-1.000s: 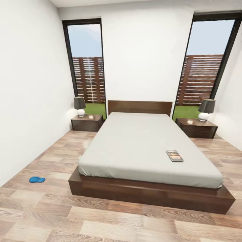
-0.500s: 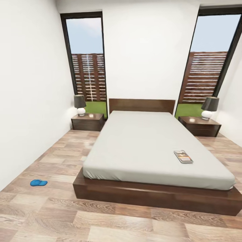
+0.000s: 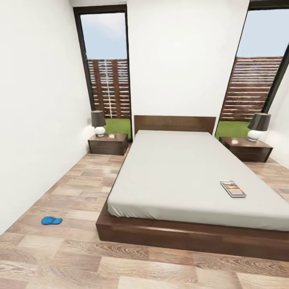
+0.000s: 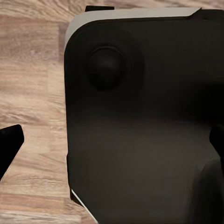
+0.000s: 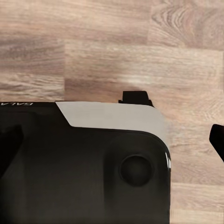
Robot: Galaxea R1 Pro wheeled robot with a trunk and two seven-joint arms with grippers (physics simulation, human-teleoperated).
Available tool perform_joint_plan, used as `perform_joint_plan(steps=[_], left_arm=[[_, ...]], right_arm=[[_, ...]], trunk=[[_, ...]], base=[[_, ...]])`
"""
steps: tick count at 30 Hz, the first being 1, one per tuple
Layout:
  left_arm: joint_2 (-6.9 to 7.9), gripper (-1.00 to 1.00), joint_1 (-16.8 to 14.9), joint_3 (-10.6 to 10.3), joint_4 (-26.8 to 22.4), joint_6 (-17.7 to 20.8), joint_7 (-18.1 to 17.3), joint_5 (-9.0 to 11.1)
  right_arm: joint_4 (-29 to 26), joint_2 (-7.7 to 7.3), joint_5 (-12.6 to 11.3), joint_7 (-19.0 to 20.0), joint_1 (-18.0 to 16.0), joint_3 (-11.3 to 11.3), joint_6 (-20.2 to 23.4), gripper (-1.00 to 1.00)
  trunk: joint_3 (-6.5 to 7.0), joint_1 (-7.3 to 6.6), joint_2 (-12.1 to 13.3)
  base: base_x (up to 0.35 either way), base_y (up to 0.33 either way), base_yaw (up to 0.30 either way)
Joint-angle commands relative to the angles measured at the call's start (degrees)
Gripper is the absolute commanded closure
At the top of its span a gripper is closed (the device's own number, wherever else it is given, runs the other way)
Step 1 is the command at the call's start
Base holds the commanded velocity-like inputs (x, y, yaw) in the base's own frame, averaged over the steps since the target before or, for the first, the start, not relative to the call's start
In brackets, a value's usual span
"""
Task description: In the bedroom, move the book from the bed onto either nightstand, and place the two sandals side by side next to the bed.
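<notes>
White-walled bedroom, wood-plank floor (image 3: pixel 60 257). Grey mattress on dark glossy bed (image 3: pixel 188 237), thin book (image 3: pixel 233 188) flat on it. Blue sandal (image 3: pixel 51 220) on floor. Claws: can't tell.

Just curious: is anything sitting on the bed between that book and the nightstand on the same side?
Nothing visible. The book lies on bare mattress, and the nightstand beyond holds a lamp at one end.
</notes>
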Motion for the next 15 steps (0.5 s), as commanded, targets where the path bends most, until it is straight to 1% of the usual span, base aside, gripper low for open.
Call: perform_joint_plan(steps=[1, 5, 8, 10, 15], left_arm=[[0.00, -1.00, -0.03, 0.14, 0.00, -0.03, -0.03, 0.02], [0.00, -1.00, -0.03, 0.14, -0.01, -0.03, -0.03, 0.00], [0.00, -1.00, -0.03, 0.14, 0.00, -0.03, -0.03, -0.01], [0.00, -1.00, -0.03, 0.11, 0.00, -0.03, -0.03, -0.01], [0.00, -1.00, -0.03, 0.14, 0.00, -0.07, -0.03, -0.02]], right_arm=[[0.03, 0.00, -0.07, 0.04, -0.03, -0.03, -0.17, -1.00], [0.03, 0.00, -0.04, 0.08, -0.03, -0.03, -0.21, -1.00], [0.03, 0.00, -0.04, 0.11, -0.03, -0.03, -0.21, -1.00], [0.03, 0.00, -0.03, 0.13, -0.02, -0.03, -0.22, -1.00], [0.03, 0.00, -0.02, 0.16, -0.03, -0.03, -0.23, -1.00]], trunk=[[-0.15, 0.01, -0.03], [-0.51, 0.01, -0.03], [-0.75, 0.01, -0.03], [-0.85, 0.01, -0.03], [-0.91, 0.01, -0.03]], base=[[0.166, 0.286, 0.000], [0.166, 0.286, -0.004], [0.165, 0.290, -0.071], [0.157, 0.297, -0.166], [0.086, 0.314, -0.258]])
